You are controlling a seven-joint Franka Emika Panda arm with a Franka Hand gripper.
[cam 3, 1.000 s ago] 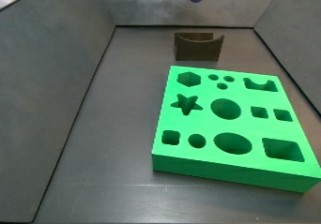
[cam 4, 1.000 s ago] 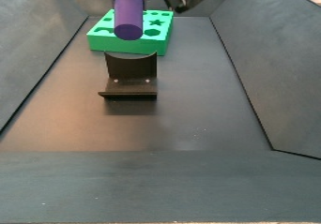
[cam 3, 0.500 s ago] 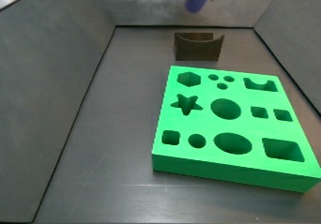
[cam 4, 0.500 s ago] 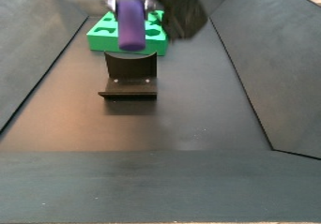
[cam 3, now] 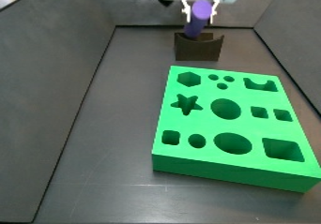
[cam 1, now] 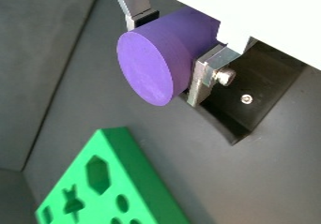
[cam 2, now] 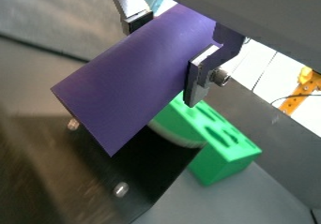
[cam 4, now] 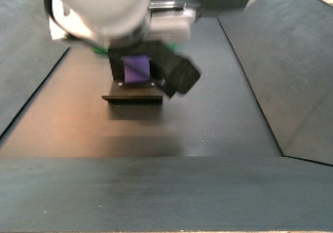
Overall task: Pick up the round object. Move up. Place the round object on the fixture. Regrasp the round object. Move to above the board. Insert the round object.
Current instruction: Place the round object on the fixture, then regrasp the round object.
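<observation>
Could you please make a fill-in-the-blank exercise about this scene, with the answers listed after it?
1. The claw holds a peg whose colour is ____.
2. In a side view, the claw is right above the dark ____, not above the board.
3. The colour of the board is ____.
4. On the board, the hole with five points has the shape of a ____.

Missing words: purple; fixture; green; star
</observation>
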